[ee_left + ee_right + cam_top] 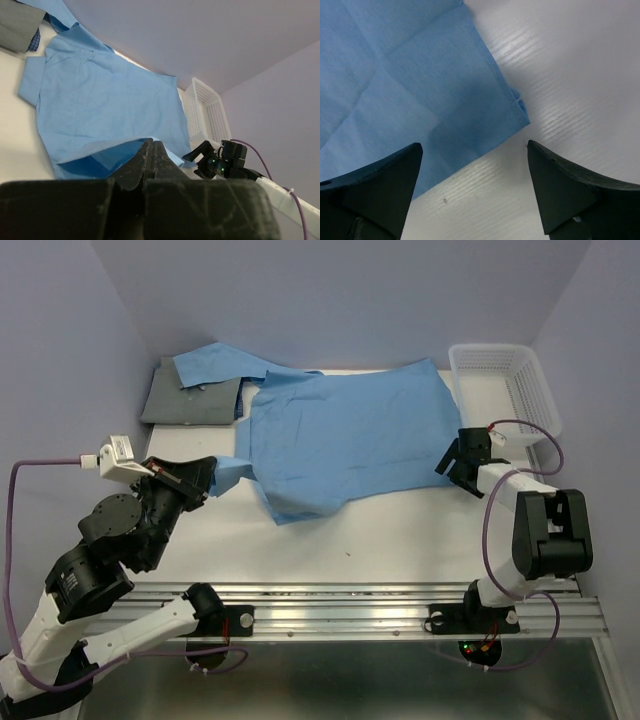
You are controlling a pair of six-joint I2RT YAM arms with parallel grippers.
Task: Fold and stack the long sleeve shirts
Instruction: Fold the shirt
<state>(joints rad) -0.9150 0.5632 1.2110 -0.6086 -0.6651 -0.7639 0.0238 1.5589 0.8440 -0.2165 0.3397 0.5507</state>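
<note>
Two arms: the left one reaches forward and inward from the near-left, and the right one rises from the near-right base with its wrist turned toward the middle of the table point(400, 530)
Left gripper point(210, 478): jaws pressed together on a fold of the light blue shirt point(345, 440) at its near-left edge; the pinched cloth is raised off the table and drapes back down to the rest of the shirt
Left fingers point(150, 157): closed flat against each other in the wrist view, with blue cloth just beyond their tips
Right gripper point(457, 465): just beside the shirt's right hem, jaws spread wide and holding nothing
Right fingers point(380, 185): one tip is over the blue cloth and the other over bare table, with the hem corner lying flat between them; whether they touch the surface cannot be told
Light blue shirt: spread across the middle of the table, one sleeve running back to the far-left corner
Grey shirt point(190, 400): folded flat at the far-left corner, the blue sleeve lying across its right part
Basket point(520, 365): white mesh, at the far-right corner, just beside the shirt's far-right corner; its mesh floor and walls are in plain view
</note>
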